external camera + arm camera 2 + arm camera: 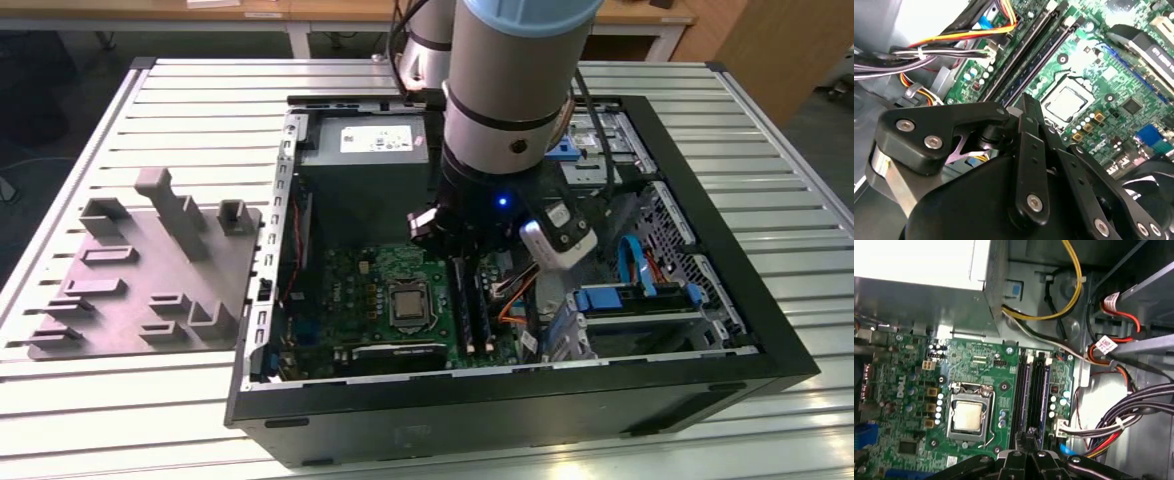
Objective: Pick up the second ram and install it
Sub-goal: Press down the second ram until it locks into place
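Note:
The second ram (1043,390) is a long dark stick with a bluish face. It stands in one of the two long sockets beside the processor on the green motherboard (909,385). It also shows in the second wrist view (1036,62) and in the exterior view (478,305). My gripper (1030,435) is down inside the open computer case, its black fingers together at one end of the sockets. It shows in the exterior view (461,262) under the arm's wrist and in the second wrist view (1026,102). Whether its tip touches the stick is hidden.
A grey power supply (363,145) fills the case's far end. The processor socket (404,300) lies just beside the sockets. Cable bundles (1124,420) and blue drive brackets (641,295) crowd the exterior view's right. A grey fixture block (147,270) stands outside the case.

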`<state>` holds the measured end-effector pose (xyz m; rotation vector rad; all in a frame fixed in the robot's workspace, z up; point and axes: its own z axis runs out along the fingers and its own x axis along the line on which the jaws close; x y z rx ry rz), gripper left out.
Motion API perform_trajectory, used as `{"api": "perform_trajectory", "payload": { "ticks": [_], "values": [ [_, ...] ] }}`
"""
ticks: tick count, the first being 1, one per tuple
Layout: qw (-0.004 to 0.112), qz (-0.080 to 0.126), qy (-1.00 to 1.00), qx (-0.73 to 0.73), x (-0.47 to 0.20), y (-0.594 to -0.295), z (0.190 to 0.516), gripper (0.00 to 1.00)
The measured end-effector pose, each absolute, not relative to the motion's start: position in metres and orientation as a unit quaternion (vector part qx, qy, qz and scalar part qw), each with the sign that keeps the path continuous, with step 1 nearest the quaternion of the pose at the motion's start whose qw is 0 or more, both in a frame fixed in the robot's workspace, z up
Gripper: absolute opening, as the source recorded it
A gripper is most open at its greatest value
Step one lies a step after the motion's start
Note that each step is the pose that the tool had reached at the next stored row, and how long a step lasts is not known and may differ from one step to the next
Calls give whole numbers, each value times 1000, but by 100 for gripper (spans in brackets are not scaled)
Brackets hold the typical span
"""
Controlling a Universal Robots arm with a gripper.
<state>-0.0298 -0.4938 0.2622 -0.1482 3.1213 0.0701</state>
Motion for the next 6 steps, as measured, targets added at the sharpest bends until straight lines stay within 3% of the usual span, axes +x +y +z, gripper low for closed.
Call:
{"api": "perform_trajectory", "payload": {
  "ticks": [6],
  "values": [
    [8, 22, 999, -47, -30, -493, 262, 10]
  ]
}}
